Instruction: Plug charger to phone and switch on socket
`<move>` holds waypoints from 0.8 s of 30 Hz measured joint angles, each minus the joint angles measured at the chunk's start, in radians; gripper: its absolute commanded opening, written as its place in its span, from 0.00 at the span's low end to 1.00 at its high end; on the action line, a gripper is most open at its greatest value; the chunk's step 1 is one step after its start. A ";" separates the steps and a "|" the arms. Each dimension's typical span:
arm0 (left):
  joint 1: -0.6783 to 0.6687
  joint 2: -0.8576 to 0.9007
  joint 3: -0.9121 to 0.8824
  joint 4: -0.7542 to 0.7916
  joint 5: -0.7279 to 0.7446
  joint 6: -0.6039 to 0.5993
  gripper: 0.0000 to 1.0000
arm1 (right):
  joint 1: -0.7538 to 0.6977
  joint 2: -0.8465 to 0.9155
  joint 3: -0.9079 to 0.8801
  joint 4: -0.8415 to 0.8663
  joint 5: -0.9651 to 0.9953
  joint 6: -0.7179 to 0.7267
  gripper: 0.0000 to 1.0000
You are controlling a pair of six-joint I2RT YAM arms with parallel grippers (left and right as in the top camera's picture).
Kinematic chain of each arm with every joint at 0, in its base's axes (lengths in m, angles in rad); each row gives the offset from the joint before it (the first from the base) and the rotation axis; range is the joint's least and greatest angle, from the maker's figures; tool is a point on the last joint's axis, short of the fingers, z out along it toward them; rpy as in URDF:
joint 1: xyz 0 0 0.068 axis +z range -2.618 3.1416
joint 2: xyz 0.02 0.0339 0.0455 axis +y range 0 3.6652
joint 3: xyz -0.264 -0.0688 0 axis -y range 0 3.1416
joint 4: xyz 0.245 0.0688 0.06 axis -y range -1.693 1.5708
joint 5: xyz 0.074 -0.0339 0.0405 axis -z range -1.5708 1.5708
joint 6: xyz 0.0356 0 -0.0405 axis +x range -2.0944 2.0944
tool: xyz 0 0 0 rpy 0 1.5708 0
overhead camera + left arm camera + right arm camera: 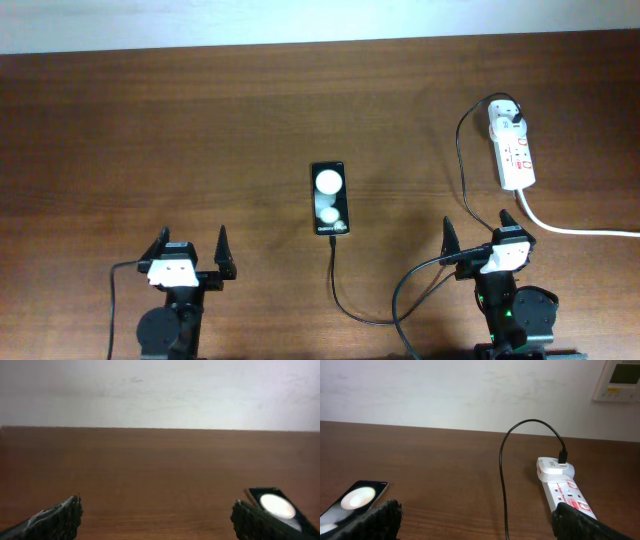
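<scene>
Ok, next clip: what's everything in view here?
phone: one, glossy black, table centre.
charger: one, black cable, white plug head in the socket's far end, cable reaching the phone's near end.
socket: one, white with red markings, far right.
thick cord: one, white, leaving the socket's near end rightward.
wall panel: one, off-white, upper right in right wrist view.
table: one, brown wood.
left pincer: one, black, open, near left.
right pincer: one, black, open, near right.

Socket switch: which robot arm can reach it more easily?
Right. The right pincer sits open close to the socket; the left pincer is on the phone's other side, much farther away.
</scene>
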 measured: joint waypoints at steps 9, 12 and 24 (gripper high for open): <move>0.000 0.000 0.000 0.000 0.007 0.091 0.99 | 0.000 0.000 0.000 0.000 0.000 0.000 0.99; 0.000 0.000 0.000 0.000 0.007 0.095 0.99 | 0.000 0.000 0.000 0.000 0.000 0.000 0.99; 0.000 0.000 0.000 0.000 0.007 0.098 0.99 | 0.000 0.000 0.000 0.000 0.000 0.000 0.99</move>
